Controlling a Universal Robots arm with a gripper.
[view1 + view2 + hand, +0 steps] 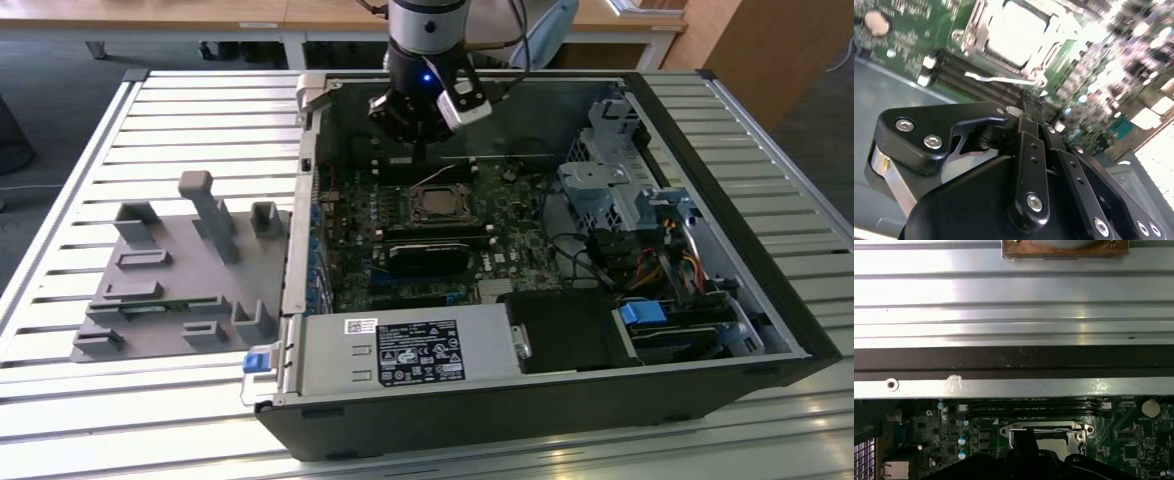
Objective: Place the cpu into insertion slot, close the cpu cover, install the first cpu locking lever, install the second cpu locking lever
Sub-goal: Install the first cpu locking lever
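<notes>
hand (1030,102): clenched, nothing seen between its fingers, tip just above lever (1004,79), contact unclear | cpu (1015,31): 1, flat on green board (904,35) inside open case (534,405) | cover (972,27): 1, down, framing cpu | lever: 1 seen, alongside cover

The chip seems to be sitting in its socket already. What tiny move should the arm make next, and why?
Probably ease the gripper onto the thin silver lever just beyond its tip. The cpu already lies under the lowered cpu cover. The jaws, closed together, hover right beside that lever, which seems the piece left to work.
</notes>
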